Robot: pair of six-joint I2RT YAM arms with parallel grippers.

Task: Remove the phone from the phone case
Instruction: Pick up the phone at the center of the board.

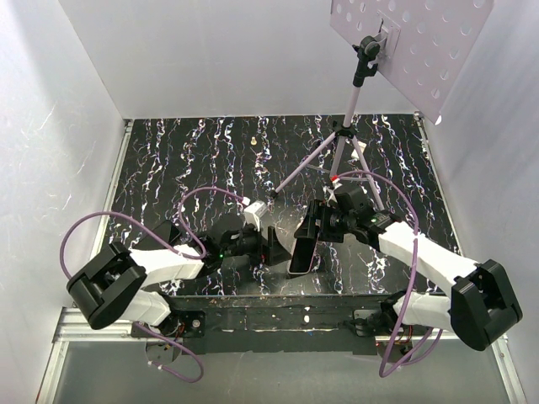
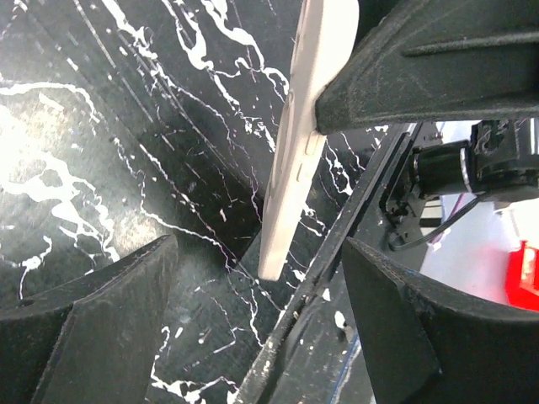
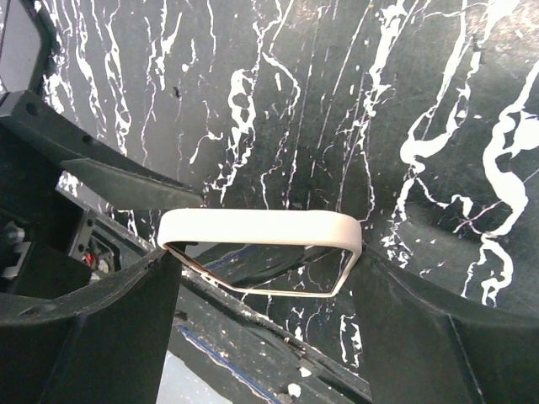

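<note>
The phone sits in its off-white case [image 3: 253, 225], held on edge above the table's near rim. Its dark glossy screen [image 3: 278, 269] shows inside the case rim. My right gripper [image 3: 265, 252] is shut on the case, one finger on each long side; in the top view it [image 1: 313, 225] holds the dark phone [image 1: 301, 252] tilted. My left gripper [image 2: 257, 252] is open, its fingers [image 2: 109, 311] spread either side of the case's lower end [image 2: 282, 210] without touching it. In the top view the left gripper [image 1: 268, 240] is just left of the phone.
A tripod [image 1: 347, 143] carrying a perforated board [image 1: 413, 38] stands at the back right. A small pale object [image 1: 253, 141] lies far back on the black marbled table [image 1: 185, 160]. The front rail [image 1: 278, 305] runs under the phone. White walls close three sides.
</note>
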